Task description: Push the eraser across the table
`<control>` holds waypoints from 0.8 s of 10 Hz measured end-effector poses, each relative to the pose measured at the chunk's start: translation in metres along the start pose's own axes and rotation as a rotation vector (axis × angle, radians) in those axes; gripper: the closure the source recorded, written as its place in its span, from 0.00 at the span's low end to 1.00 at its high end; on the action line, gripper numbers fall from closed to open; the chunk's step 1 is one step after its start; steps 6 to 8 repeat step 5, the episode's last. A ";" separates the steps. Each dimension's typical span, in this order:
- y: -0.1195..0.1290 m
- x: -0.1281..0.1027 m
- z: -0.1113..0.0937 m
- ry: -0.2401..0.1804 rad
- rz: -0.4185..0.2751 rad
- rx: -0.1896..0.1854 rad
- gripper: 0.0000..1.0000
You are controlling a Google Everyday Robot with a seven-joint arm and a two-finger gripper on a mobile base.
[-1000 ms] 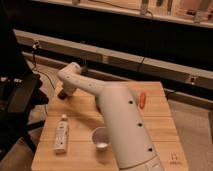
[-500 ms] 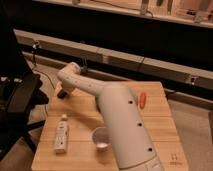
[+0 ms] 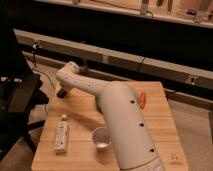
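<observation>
Black office chair (image 3: 20,102) at far left, just beside the desk (image 3: 160,120), a small square top of light wooden planks. Dark gripper (image 3: 62,93) low at the desk's far left corner, at the end of the white arm (image 3: 120,120); whether open or closed, cannot tell. Eraser as a separate block not made out; only a small dark shape at that corner, right where the gripper sits, impossible to split one from the other. Nearer the front left, long white bottle with a cap lying lengthwise, well apart from the gripper. Just right of it, white cup (image 3: 101,138) standing upright, close against the arm's thick white body. Further right, small orange-red object (image 3: 143,99) peeking out beside the arm near the far edge. Bare planks toward the right side.
</observation>
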 end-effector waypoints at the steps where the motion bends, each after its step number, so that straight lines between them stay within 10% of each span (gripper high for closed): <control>1: 0.009 0.000 -0.014 0.005 0.006 -0.006 0.94; 8: 0.007 0.006 0.003 -0.022 -0.002 0.008 0.94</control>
